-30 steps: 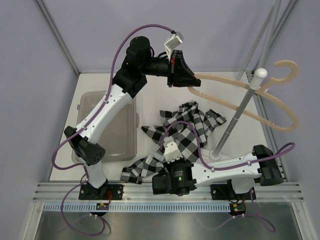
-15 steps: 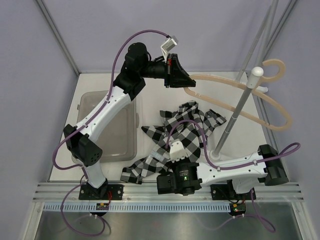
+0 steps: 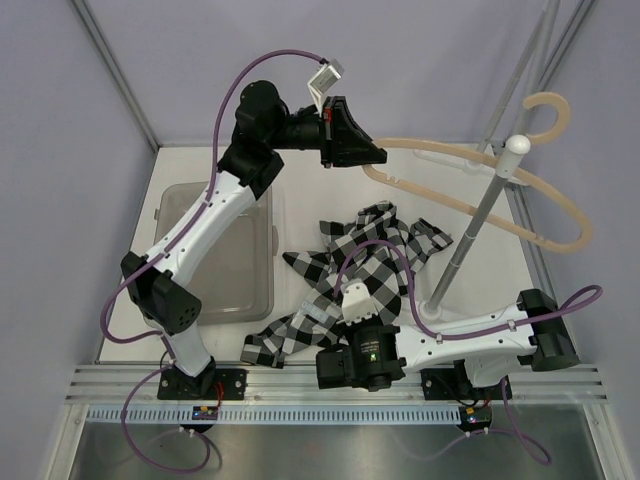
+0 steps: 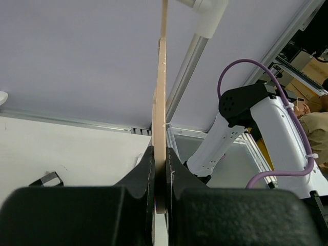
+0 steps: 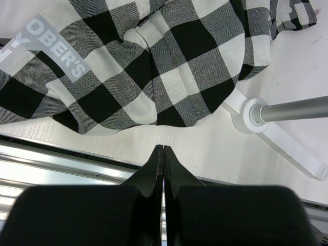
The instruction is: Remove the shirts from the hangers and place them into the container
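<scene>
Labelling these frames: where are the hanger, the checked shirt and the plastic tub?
hanger (image 4: 161, 102): left wrist view, its thin edge.
checked shirt (image 3: 372, 270): top view, middle of the cloth.
plastic tub (image 3: 245, 270): top view, bare floor.

Overhead looks down; wrist views close; right shares shirt (image 3: 380, 228).
</scene>
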Motion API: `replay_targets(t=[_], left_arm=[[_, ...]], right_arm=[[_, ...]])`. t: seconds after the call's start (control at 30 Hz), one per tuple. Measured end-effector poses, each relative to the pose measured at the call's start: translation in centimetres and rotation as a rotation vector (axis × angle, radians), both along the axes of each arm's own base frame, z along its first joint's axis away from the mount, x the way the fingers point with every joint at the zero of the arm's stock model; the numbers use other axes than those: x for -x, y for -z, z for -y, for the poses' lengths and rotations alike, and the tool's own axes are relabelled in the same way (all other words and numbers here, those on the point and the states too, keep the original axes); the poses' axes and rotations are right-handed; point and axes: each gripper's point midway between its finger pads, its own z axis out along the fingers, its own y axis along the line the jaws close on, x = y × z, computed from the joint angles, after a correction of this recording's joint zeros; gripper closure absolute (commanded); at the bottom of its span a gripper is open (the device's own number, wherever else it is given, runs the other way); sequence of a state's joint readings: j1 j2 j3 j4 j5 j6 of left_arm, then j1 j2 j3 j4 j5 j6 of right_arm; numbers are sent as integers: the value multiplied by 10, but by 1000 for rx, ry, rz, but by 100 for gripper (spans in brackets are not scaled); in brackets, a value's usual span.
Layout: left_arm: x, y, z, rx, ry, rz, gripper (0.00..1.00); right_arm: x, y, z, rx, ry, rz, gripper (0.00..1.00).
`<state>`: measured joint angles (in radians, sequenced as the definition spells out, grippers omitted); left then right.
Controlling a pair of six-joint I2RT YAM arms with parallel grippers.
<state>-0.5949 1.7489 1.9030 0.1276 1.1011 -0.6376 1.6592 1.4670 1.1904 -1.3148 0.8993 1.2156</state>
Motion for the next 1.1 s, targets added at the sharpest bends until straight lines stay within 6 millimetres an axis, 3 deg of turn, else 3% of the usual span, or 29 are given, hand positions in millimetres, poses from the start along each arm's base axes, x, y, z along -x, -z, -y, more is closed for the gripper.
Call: replay_targets(t=[0.17,0.43,0.57,0.6,0.67,0.7,0.73,0.77,0.8,0.87,1.0,1.1], left_arm=[[-3,-1,-4,5,-10,6,100],[-8,37,-13,-29,-43,-59,100],[-11,44,-21,-29,-68,-65,100],[-11,44,-23,-29,-75,-65,95],[-10,42,-26,-25,-89,-54,85],[-9,39,-28,-23,-96,-46,80],[-8,37,-29,-22,-106,-40,67],[-8,35,-31,-21,-119,-33,64],[-8,34,-33,-23,-134,-34,63],[-9,32,-37,-27,-168,-31,52],[-21,34,-46,-59,-294,-65,43],[-36,38,-59,-93,-443,-99,27]], right_arm=[[0,-1,1,-10,3,0,100],[0,-5,5,-29,10,-1,100],[0,-3,6,-26,11,-1,100],[0,-3,7,-25,11,-1,100],[0,-2,7,-23,12,0,90],[0,-2,7,-25,14,0,73],[0,-2,7,-30,17,0,67],[-1,-2,7,-30,18,3,62],[-1,-3,7,-30,18,5,50],[-1,-3,7,-35,22,6,36],[-1,-3,7,-35,23,7,22],[-1,-3,8,-38,25,7,16]])
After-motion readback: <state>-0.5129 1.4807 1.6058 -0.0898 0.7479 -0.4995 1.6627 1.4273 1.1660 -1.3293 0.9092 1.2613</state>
